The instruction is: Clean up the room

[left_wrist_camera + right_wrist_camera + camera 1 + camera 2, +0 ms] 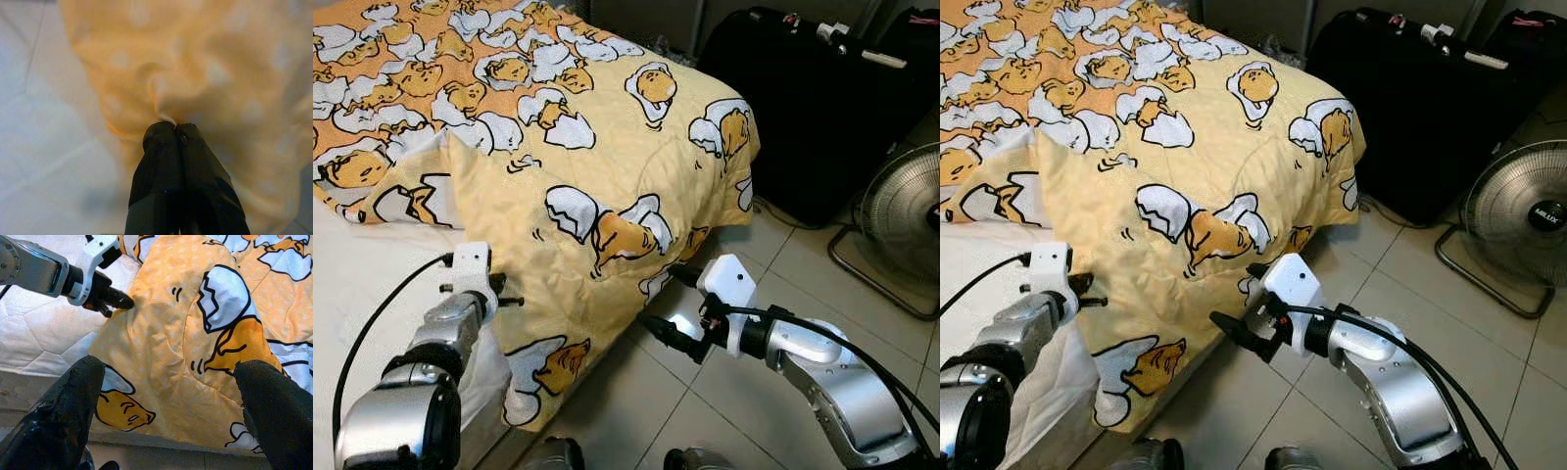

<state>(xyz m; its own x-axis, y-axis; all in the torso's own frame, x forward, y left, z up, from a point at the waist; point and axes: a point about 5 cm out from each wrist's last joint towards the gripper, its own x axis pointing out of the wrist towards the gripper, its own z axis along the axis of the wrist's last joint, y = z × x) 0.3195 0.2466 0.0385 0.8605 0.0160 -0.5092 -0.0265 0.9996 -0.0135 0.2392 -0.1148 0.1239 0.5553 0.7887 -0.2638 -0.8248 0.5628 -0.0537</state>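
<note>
While the left gripper (509, 294) pinches the quilt (607, 186) edge with closed fingers, the right gripper (671, 308) hangs wide open, empty. The quilt's drooping corner lies just ahead of it, over the bed (372, 284) side.

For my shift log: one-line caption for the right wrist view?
Right gripper open before the yellow blanket draped over the bed's edge; left gripper pinching its fold.

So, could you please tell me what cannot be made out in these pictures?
- Left wrist view: blurred; the quilt pattern is lost around the shut left tool.
- Head views: the bed under the quilt is hidden.
- Fan: cut off by the frame edge.
</note>
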